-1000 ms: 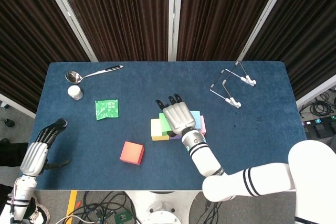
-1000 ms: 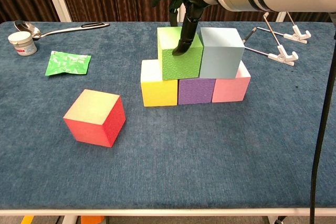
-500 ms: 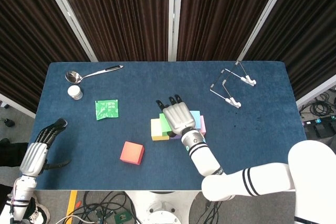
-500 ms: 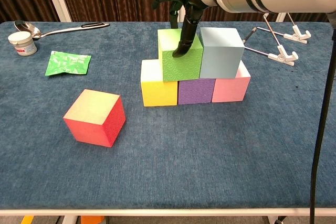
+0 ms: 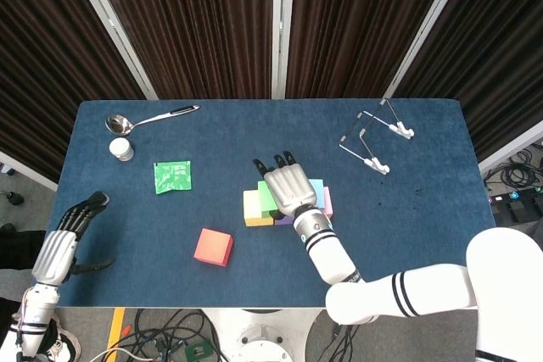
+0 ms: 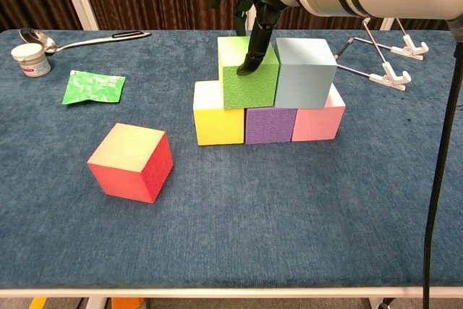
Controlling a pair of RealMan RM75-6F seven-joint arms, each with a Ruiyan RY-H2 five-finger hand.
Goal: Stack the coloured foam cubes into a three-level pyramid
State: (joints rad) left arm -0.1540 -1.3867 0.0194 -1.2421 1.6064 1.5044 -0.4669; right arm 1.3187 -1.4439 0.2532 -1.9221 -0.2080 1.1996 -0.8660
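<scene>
While the right robot hand (image 6: 255, 5) grips the green cube (image 6: 248, 75) on the second level beside the light blue cube (image 6: 304, 72), it should seat it squarely before letting go. The red cube (image 6: 131, 161) waits left of the pyramid; the left robot hand (image 5: 64, 242) is released.

So the purple cube (image 6: 269, 125) sits dead center of the bottom row, flat on the table. Yellow cube (image 6: 218, 122) is touching its left side, pink cube (image 6: 317, 122) touching its right, all three in a straight line. On top, the green cube (image 6: 248, 76) straddles the seam between purple and yellow, and the light blue cube (image 6: 304, 71) covers purple and pink, pressed against the green one. Both upper cubes look square and upright. The red cube (image 6: 131, 162) is on its own, well off to the front-left of purple, turned a bit on the table.
</scene>
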